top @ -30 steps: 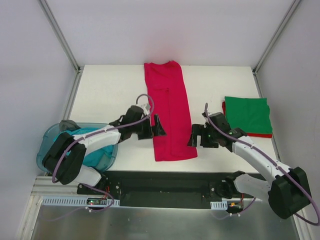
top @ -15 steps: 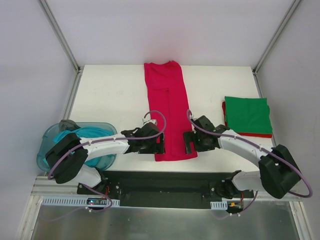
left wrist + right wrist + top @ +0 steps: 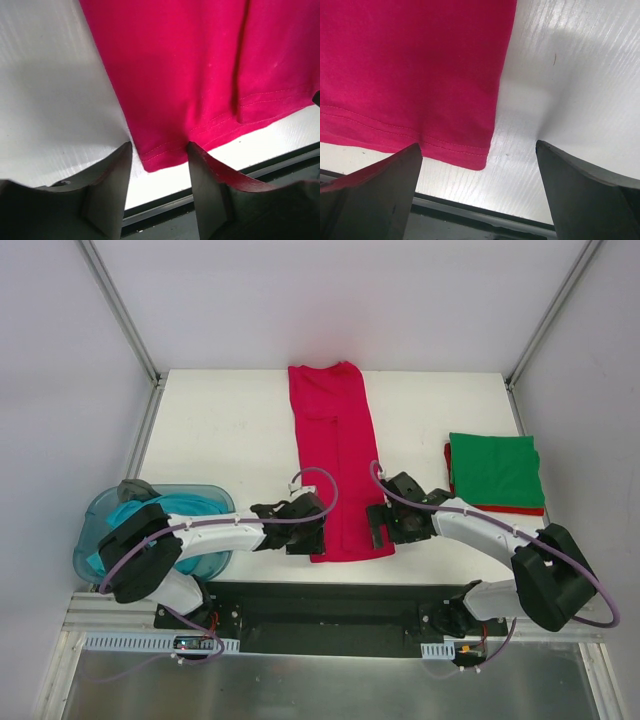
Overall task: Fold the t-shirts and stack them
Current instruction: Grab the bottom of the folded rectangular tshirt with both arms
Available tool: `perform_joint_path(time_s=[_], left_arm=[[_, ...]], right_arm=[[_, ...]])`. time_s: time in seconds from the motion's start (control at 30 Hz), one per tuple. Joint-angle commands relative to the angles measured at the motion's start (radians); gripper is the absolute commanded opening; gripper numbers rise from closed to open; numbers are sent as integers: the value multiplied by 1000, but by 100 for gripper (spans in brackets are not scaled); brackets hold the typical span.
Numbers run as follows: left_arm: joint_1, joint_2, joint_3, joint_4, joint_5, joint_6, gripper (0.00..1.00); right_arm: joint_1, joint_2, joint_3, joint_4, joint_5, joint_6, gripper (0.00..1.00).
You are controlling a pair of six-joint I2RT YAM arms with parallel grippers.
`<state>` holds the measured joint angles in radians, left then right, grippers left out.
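A crimson red t-shirt [image 3: 335, 440], folded into a long strip, lies flat down the middle of the white table. My left gripper [image 3: 312, 532] is at its near left corner. In the left wrist view, the hem corner [image 3: 160, 157] lies between the half-narrowed jaws, and the right finger [image 3: 210, 185] touches the cloth. My right gripper [image 3: 378, 525] is at the near right corner, jaws wide apart around the hem corner [image 3: 477, 157]. A folded green t-shirt [image 3: 495, 468] rests on a folded red one [image 3: 510, 509] at the right. A teal t-shirt [image 3: 122, 514] sits in the tub.
The translucent blue tub [image 3: 88, 545] stands at the near left, beside the left arm. The table's front edge and a black rail [image 3: 330, 600] run just on the near side of both grippers. White walls close in the sides and the back.
Both grippers have come toward the near hem of the red strip, the left to its left corner, the right to its right corner. The left jaws have narrowed; the right stay wide.
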<state>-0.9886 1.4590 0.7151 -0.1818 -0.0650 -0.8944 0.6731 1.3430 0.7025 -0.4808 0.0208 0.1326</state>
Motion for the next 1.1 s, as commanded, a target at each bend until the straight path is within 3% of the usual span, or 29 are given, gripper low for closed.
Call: perform_joint_path(time_s=[0.0, 0.13, 0.3, 0.37, 0.53, 0.87, 1.07], left_arm=[[-24, 67, 10, -54, 7, -14, 44], [-25, 80, -2, -76, 8, -43, 36], [-28, 78, -14, -87, -7, -67, 14], [-28, 80, -13, -90, -10, -67, 0], [-28, 84, -13, -94, -19, -58, 0], [-28, 69, -48, -110, -47, -80, 0], [-28, 52, -65, -127, -70, -87, 0]], right_arm=[[5, 2, 26, -21, 27, -4, 99], [3, 2, 17, -5, 10, -4, 99], [14, 22, 22, -2, 21, 1, 96], [26, 33, 29, -7, 27, 4, 95], [54, 50, 37, -18, 53, 30, 92], [69, 96, 28, -110, 203, 96, 75], [69, 64, 15, -122, 218, 124, 52]])
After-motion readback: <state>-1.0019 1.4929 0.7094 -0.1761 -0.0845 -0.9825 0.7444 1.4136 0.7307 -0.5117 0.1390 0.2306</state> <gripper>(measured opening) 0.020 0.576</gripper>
